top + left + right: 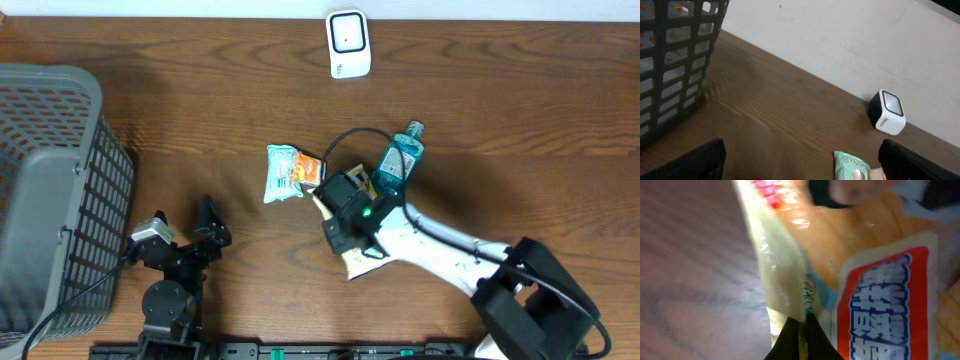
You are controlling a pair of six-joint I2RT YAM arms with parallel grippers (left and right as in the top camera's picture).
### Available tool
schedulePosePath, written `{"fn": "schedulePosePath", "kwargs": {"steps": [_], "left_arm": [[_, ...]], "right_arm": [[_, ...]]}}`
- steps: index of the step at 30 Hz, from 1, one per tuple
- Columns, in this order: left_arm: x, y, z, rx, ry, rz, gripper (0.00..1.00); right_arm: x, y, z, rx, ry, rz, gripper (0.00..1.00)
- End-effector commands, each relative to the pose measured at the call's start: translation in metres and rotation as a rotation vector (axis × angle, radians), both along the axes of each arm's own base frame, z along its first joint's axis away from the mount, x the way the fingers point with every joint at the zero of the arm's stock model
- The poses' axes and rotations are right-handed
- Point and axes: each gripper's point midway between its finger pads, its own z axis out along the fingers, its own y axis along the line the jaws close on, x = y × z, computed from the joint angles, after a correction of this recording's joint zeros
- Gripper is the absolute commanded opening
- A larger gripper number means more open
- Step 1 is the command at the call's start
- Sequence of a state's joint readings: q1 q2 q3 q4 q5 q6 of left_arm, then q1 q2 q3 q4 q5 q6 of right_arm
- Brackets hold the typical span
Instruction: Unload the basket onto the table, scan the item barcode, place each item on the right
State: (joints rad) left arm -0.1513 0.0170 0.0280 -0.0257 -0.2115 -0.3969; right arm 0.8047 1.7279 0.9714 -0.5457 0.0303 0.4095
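- Snack packet (880,300) fills the right wrist view. It has orange film, a red label with white-and-blue characters, and a clear sealed edge running down to the fingertips.
- Brown wooden table (200,90) carries everything.
- Grey mesh basket (50,190) sits at the table's far left, well apart from the other items.
- White right arm (440,245) reaches from the lower right corner up-left to mid-table.
- Jaws of the right gripper (802,330) are pressed together, pinching the clear edge of the snack packet. Bare wood shows to the left of it.
- Seen from overhead, the wrist covers most of the snack packet. Only parts of its edge show, mid-table, around the gripper.
- Fingers of the left gripper (802,162) are spread wide with nothing between them. It sits above the table at the near left, beside the basket.
- Blue bottle (398,165) sits just beside the right wrist, cap end toward the far edge.
- Pale green wipes pack (282,173) touches a small orange packet.
- Small white scanner (348,44) stands at the far edge, well apart from the packet.
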Motion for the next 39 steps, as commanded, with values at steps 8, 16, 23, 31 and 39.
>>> {"fn": "schedulePosePath", "kwargs": {"steps": [8, 16, 23, 31, 39], "left_arm": [[-0.001, 0.002, -0.018, 0.001, 0.054, 0.011, 0.98], [-0.001, 0.002, -0.018, 0.0, 0.054, 0.011, 0.98], [-0.001, 0.002, -0.018, 0.0, 0.054, 0.011, 0.98], [-0.001, 0.002, -0.018, 0.0, 0.054, 0.011, 0.98], [-0.001, 0.002, -0.018, 0.0, 0.054, 0.011, 0.98]], "right_arm": [[0.057, -0.039, 0.02, -0.032, -0.043, -0.082, 0.01], [0.05, -0.016, 0.038, 0.003, -0.051, 0.08, 0.82], [0.058, -0.043, 0.021, -0.229, -0.146, 0.131, 0.99], [0.055, -0.062, -0.024, -0.327, -0.057, 0.125, 0.99], [0.028, -0.072, -0.085, -0.358, 0.14, 0.153, 0.16]]}}
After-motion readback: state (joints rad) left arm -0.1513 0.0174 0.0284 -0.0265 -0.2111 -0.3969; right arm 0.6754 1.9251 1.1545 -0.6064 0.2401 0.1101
